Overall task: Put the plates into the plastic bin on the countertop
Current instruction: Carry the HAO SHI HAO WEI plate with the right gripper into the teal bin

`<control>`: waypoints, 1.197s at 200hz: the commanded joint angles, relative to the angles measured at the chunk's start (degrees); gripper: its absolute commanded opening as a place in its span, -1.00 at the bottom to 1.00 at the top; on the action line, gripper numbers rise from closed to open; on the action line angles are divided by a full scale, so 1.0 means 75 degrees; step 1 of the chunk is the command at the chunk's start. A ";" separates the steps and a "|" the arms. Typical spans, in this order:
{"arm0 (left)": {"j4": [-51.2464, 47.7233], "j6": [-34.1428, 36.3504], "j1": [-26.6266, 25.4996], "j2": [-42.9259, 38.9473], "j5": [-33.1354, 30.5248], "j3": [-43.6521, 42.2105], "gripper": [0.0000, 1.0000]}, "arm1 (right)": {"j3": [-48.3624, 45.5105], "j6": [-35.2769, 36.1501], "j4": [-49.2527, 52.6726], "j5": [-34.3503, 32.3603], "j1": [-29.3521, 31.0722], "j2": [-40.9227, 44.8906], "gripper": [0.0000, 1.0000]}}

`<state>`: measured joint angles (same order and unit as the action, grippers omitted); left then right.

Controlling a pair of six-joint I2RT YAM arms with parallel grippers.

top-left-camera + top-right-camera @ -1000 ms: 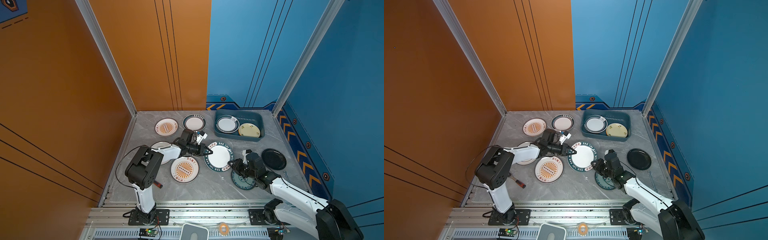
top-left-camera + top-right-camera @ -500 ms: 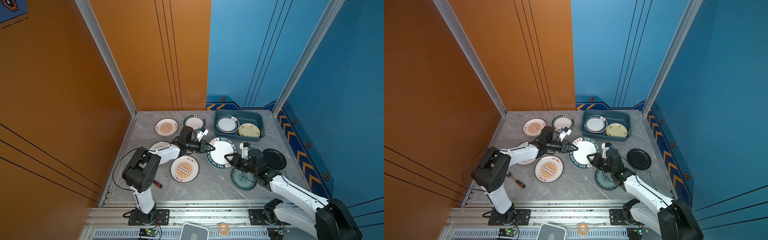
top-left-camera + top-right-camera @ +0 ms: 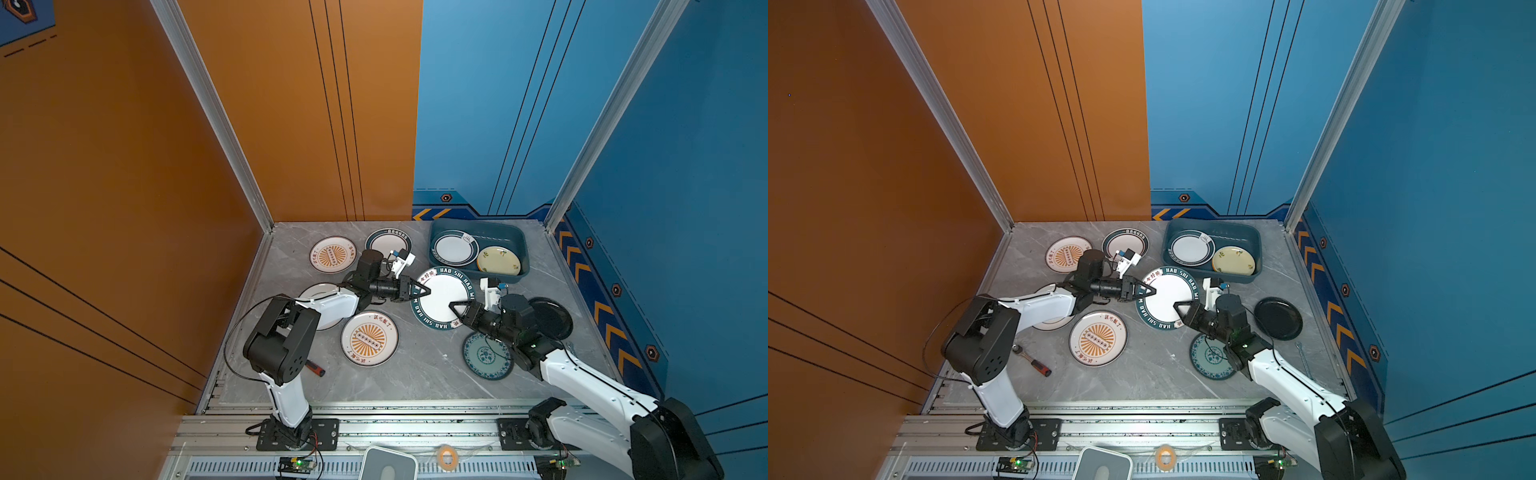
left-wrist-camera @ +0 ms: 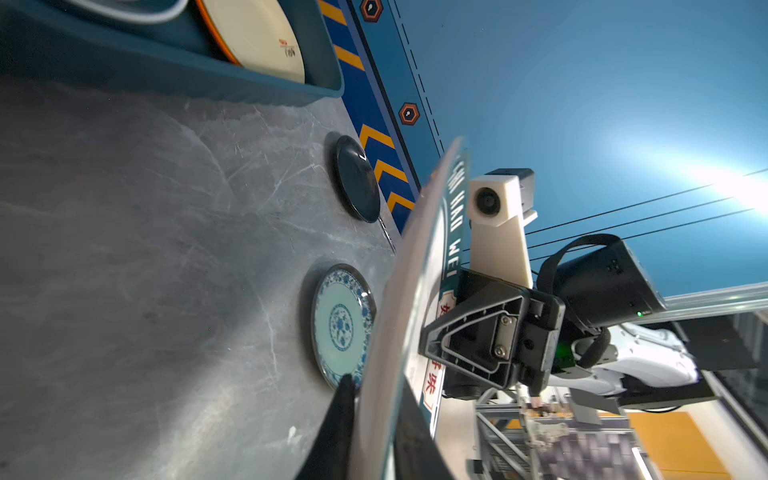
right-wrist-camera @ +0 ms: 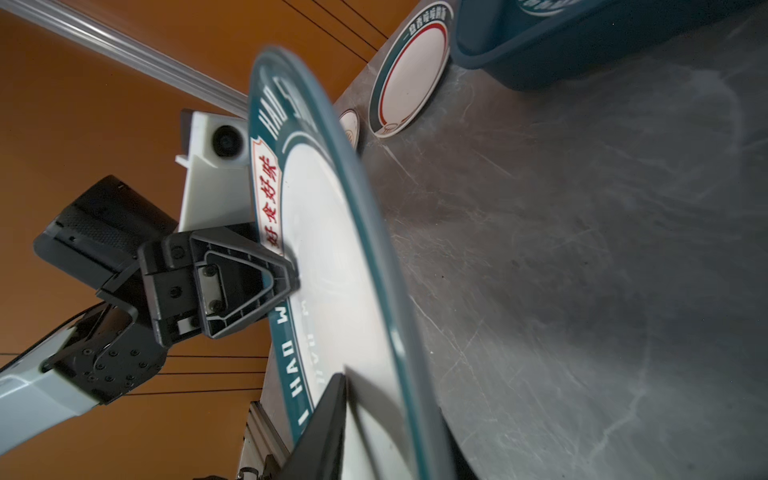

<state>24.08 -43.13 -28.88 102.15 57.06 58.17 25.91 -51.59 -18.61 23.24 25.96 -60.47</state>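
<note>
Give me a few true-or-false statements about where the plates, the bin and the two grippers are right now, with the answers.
The plastic bin holds two plates. True: a ringed white plate and a cream plate.
The black plate lies in the bin. False: it lies on the countertop.
The left gripper and the right gripper both reach the lettered plate's rim. True.
The lettered plate lies flat on the countertop. False: it is raised and tilted.
The teal-patterned plate is stacked on another plate. False: it lies by itself on the countertop.
</note>
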 commanded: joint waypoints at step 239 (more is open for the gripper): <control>-0.3567 0.1958 0.1168 -0.4007 -0.5157 -0.1534 0.96 | 0.6100 0.0489 0.3285 -0.0602 -0.2872 -0.4289 -1.00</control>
<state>-2.02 -28.84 -22.02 76.03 25.39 50.76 65.10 -46.78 3.95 18.20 5.91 -86.52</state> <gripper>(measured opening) 0.979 0.111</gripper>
